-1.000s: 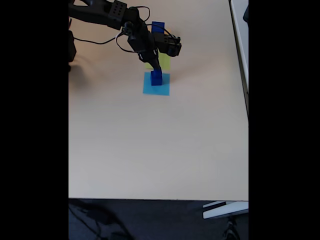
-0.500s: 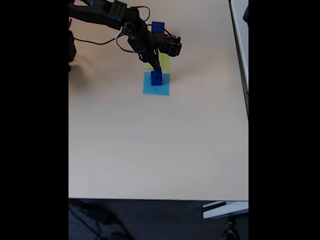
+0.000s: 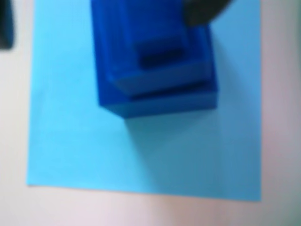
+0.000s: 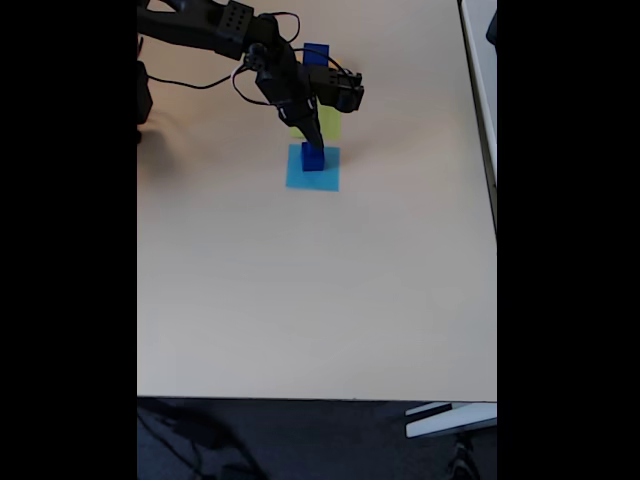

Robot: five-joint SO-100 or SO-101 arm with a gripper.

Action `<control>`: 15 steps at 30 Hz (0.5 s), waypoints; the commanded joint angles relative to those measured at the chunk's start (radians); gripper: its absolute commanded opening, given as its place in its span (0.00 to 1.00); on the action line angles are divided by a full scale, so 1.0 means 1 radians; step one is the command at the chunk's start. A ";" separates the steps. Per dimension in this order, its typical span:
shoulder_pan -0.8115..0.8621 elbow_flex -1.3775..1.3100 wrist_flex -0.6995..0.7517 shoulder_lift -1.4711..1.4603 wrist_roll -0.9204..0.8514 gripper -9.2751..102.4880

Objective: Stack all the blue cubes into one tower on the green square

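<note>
In the wrist view, three dark blue cubes are stacked on a light-blue square (image 3: 70, 141) of paper that lies flat on the pale counter (image 3: 282, 117). The biggest cube (image 3: 160, 101) sits at the bottom, toward the upper part of the paper, and the two smaller cubes rest on top of it, inside its edges. A dark blurred part of the hand (image 3: 202, 12) shows at the top edge, just over the far right corner of the smallest cube. I cannot tell from this view if the hand is wide or narrow, or if it holds the cube.

In the fixed view, the black arm (image 4: 215, 25) reaches from the upper left, and the hand (image 4: 312, 138) points down on the blue stack (image 4: 313, 160), which stands on the light-blue square (image 4: 300, 180). The fingers are too small and dark to judge here too. Just behind the stack, a green square (image 4: 330, 125) lies on the counter (image 4: 320, 300), partly covered by the arm. One more blue cube (image 4: 316, 53) sits farther back, beyond the green square, next to the arm. The green square has no cube on it that I can see.
</note>
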 commanded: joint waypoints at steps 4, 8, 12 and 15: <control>-0.031 -0.074 -0.025 0.092 -0.018 0.29; -0.058 -0.153 -0.023 0.072 -0.020 0.29; -0.106 -0.247 -0.018 0.040 0.005 0.29; -0.156 -0.334 -0.017 -0.003 0.029 0.28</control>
